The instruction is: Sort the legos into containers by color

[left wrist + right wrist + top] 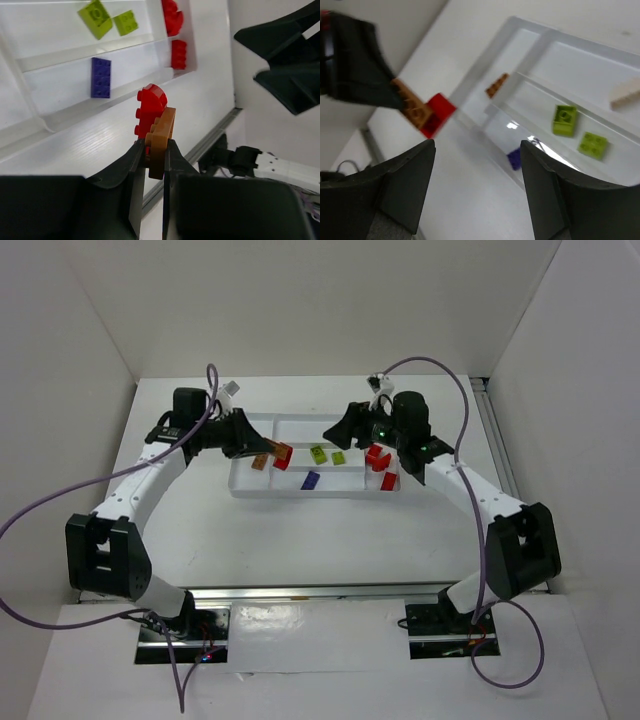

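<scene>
One tray [290, 493] rests on the white-walled table [300, 540].

The table [300, 540] was white and flat, closed by white walls [300, 310] on three sides. Directly on it lay one shallow white tray [300, 495], in the far half, about midway between the sides. A metal rail [320, 590] ran along the near edge, with two dark base plates [185, 632] just in front of it.
</scene>
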### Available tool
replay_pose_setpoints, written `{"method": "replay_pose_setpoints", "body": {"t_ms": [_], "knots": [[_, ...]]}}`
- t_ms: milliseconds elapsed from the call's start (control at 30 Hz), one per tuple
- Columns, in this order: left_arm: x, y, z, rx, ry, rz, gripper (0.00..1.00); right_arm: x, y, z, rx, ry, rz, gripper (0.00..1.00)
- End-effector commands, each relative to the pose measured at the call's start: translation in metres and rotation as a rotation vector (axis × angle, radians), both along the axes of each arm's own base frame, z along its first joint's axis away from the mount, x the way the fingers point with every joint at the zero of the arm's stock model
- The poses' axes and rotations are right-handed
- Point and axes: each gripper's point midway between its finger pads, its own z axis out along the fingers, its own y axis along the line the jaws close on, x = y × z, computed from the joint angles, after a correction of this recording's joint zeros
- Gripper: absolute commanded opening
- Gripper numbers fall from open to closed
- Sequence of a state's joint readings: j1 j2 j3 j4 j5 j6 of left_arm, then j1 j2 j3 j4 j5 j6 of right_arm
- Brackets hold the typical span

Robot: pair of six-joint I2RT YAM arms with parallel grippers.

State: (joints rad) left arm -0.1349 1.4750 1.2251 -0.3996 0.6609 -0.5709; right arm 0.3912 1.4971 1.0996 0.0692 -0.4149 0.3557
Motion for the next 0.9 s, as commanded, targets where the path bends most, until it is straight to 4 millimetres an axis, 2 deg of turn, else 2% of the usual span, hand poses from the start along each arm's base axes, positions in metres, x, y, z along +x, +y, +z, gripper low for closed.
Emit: {"method": "replay_pose_setpoints", "body": {"t_ms": [0, 67, 100, 167, 233, 267, 333, 400, 533, 567, 700, 867], "knots": [[0.005, -0.016, 0.04, -0.186, -0.085, -0.122, 0.0, -0.048, 0.037, 0.039, 0.211, -0.05, 0.327, 0.76], [0.004, -0.02, 0.057, -0.264, -0.119, -0.183, 0.0, -0.059, 0.041, 0.046, 0.259, -0.042, 0.381, 0.78], [0.005, -0.017, 0.058, -0.291, -0.12, -0.194, 0.0, -0.061, 0.04, 0.048, 0.275, -0.041, 0.396, 0.8], [0.002, -0.018, 0.07, -0.359, -0.15, -0.241, 0.0, -0.069, 0.043, 0.064, 0.323, -0.065, 0.452, 0.82], [0.0, -0.017, 0.075, -0.39, -0.169, -0.262, 0.0, -0.07, 0.046, 0.063, 0.341, -0.056, 0.479, 0.83], [-0.002, -0.018, 0.08, -0.404, -0.177, -0.283, 0.0, -0.069, 0.047, 0.071, 0.344, -0.077, 0.482, 0.83], [-0.001, -0.018, 0.076, -0.405, -0.167, -0.281, 0.0, -0.067, 0.049, 0.069, 0.35, -0.054, 0.489, 0.83], [-0.002, -0.019, 0.076, -0.415, -0.155, -0.285, 0.0, -0.068, 0.049, 0.079, 0.365, -0.082, 0.507, 0.84], [-0.006, -0.02, 0.082, -0.443, -0.186, -0.306, 0.0, -0.06, 0.054, 0.072, 0.379, -0.056, 0.515, 0.86], [-0.006, -0.02, 0.082, -0.443, -0.186, -0.306, 0.0, -0.064, 0.059, 0.075, 0.401, -0.035, 0.532, 0.86], [-0.007, -0.02, 0.08, -0.432, -0.179, -0.308, 0.0, -0.068, 0.064, 0.083, 0.468, -0.04, 0.563, 0.82], [-0.008, -0.02, 0.083, -0.431, -0.188, -0.31, 0.0, -0.065, 0.075, 0.078, 0.474, -0.034, 0.584, 0.82]]}}
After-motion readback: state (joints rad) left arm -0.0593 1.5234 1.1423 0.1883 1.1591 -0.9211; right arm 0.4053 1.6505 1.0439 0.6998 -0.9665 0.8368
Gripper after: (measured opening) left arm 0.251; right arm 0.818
